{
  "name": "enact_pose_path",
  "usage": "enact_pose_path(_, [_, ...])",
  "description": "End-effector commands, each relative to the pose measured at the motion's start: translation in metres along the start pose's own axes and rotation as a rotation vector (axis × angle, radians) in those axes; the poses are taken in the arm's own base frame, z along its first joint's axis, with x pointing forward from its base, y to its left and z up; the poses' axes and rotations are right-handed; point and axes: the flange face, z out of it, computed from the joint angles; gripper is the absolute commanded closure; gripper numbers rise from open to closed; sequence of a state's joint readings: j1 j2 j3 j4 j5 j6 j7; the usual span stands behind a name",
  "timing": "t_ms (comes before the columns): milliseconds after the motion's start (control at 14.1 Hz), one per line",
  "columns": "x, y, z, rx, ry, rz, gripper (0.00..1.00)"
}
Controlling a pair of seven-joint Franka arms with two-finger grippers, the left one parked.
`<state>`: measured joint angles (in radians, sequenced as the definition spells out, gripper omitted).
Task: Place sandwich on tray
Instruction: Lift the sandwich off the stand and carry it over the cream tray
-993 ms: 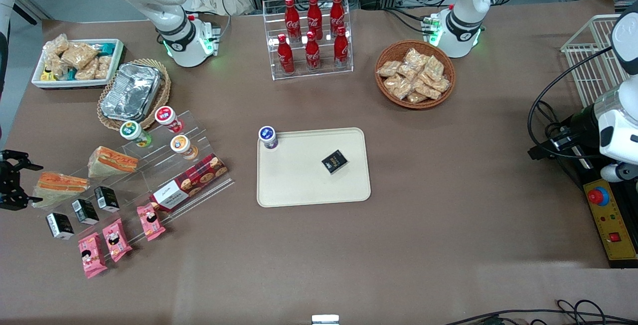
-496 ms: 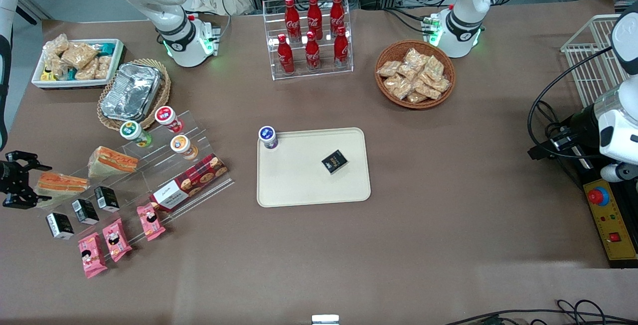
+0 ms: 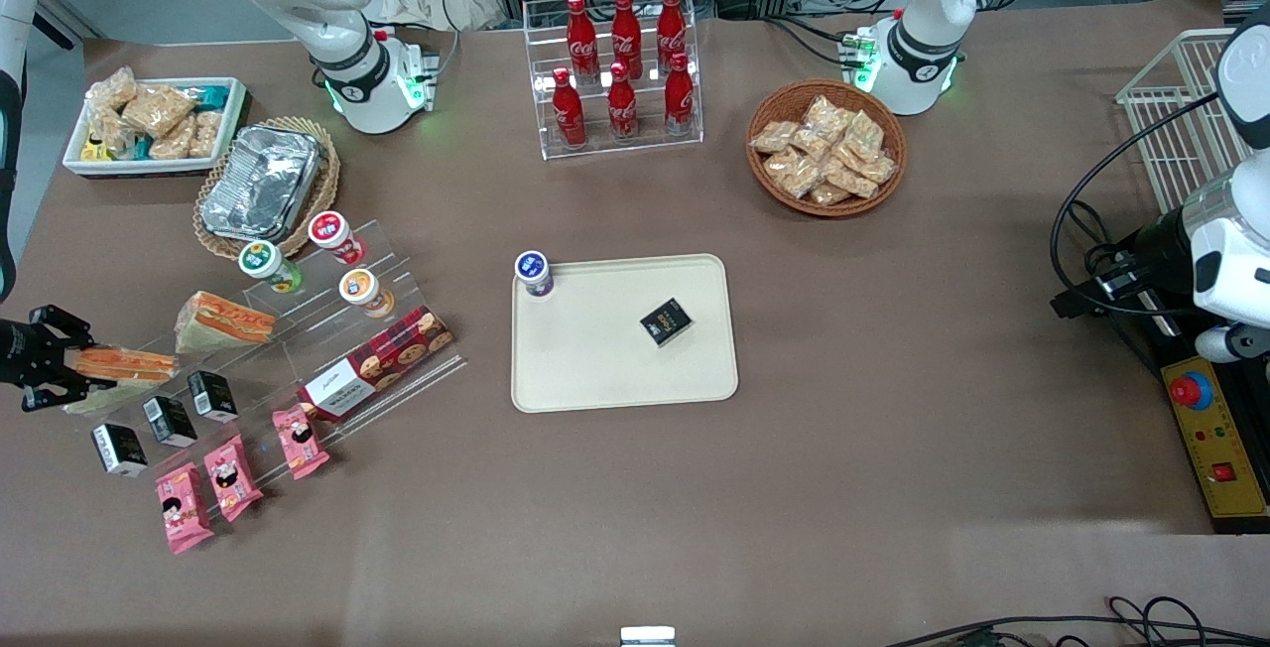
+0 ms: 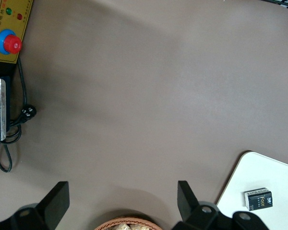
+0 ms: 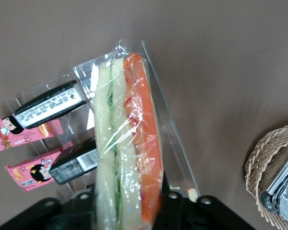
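Note:
The sandwich (image 3: 127, 366), a wrapped wedge with orange and green filling, lies on the clear acrylic step rack (image 3: 298, 349) at the working arm's end of the table. My right gripper (image 3: 85, 361) is open, with one finger on each side of the sandwich's end. In the right wrist view the sandwich (image 5: 129, 129) fills the gap of the gripper (image 5: 127, 201). A second sandwich (image 3: 224, 321) lies higher on the rack. The cream tray (image 3: 595, 374) is at the table's middle, and also shows in the left wrist view (image 4: 259, 172).
On the tray are a small black box (image 3: 666, 321) and a blue-lidded cup (image 3: 533, 273). Black boxes (image 3: 169, 419) and pink snack packets (image 3: 228, 476) lie beside the sandwich. A foil container (image 3: 260, 183), cola bottles (image 3: 622, 71) and a snack basket (image 3: 825, 147) stand farther back.
My gripper has moved toward the sandwich, from beside the rack to straddling the sandwich's end. The sandwich has not moved.

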<state>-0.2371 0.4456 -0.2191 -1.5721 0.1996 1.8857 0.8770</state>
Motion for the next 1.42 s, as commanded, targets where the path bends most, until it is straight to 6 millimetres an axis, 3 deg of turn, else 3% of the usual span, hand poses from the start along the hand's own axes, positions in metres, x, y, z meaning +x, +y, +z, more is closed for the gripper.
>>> enact_pose_path(0, [-0.004, -0.002, -0.011, 0.035, -0.004, -0.033, 0.86])
enact_pose_path(355, [-0.016, -0.002, -0.044, 0.049, 0.008, -0.451, 0.86])
enact_pose_path(496, [-0.021, -0.003, -0.06, 0.059, 0.013, -0.511, 0.86])
enact_pose_path(780, [-0.051, -0.019, -0.102, 0.042, 0.039, -0.838, 0.87])
enact_pose_path(851, [-0.054, -0.02, -0.11, 0.036, 0.043, -0.901, 0.95])
enact_pose_path(922, [-0.063, -0.02, -0.122, 0.044, 0.049, -0.928, 0.96])
enact_pose_path(1206, [-0.13, -0.032, -0.154, 0.086, 0.059, -1.043, 0.97])
enact_pose_path(1348, [-0.172, -0.043, -0.16, 0.106, 0.046, -1.123, 0.97])
